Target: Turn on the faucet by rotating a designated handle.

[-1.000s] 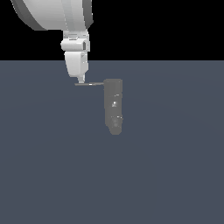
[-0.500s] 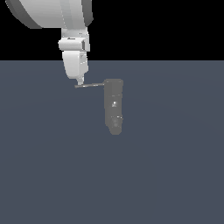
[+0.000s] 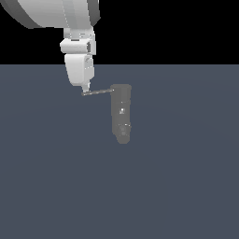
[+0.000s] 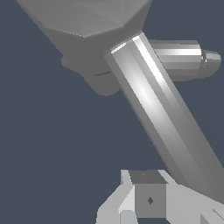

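In the exterior view the faucet [image 3: 122, 112] is a dark grey upright column on the floor. Its handle [image 3: 98, 92], a thin grey rod, sticks out from the column's top toward the exterior view's left, its free end a little lower. My gripper [image 3: 85, 89] hangs straight down with its fingers together, the pointed tip touching the rod's free end from above. In the wrist view the handle [image 4: 162, 113] is a wide bright bar running from the faucet's top [image 4: 87, 30] to my fingertips [image 4: 148, 199]. Nothing is held between the fingers.
The flat dark grey floor [image 3: 177, 186] spreads all around the faucet. A short grey stub [image 4: 188, 54] juts from the column in the wrist view. The white arm [image 3: 56, 11] fills the upper part of the exterior view's left.
My gripper has come down slightly at the rod's free end. That end has dipped a little, so the handle now slants instead of lying level.
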Motion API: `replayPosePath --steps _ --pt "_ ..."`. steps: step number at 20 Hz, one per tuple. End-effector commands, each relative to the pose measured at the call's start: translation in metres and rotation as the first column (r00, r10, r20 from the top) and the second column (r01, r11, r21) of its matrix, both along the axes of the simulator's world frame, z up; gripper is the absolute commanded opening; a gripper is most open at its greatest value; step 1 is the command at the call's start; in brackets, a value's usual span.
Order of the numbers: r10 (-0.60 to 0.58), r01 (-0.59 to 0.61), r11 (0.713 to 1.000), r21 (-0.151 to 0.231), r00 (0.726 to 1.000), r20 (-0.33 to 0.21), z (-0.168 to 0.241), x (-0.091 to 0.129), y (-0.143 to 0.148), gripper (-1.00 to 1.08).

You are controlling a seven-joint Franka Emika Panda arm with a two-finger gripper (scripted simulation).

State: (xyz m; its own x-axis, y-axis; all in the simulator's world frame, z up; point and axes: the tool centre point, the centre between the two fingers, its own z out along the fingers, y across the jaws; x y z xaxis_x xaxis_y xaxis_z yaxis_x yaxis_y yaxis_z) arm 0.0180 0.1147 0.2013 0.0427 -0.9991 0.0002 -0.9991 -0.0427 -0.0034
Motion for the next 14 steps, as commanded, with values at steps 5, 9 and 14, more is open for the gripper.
replayPosePath --steps 5,9,14 --pt "0.005 -0.005 1.000 0.000 1.000 -0.004 0.000 -0.019 0.002 -1.00" --pt "0.002 -0.002 1.000 -0.002 1.000 0.000 0.000 -0.019 -0.005 -1.00" --pt "0.003 -0.003 1.000 -0.002 1.000 -0.001 0.000 -0.031 -0.016 -1.00"
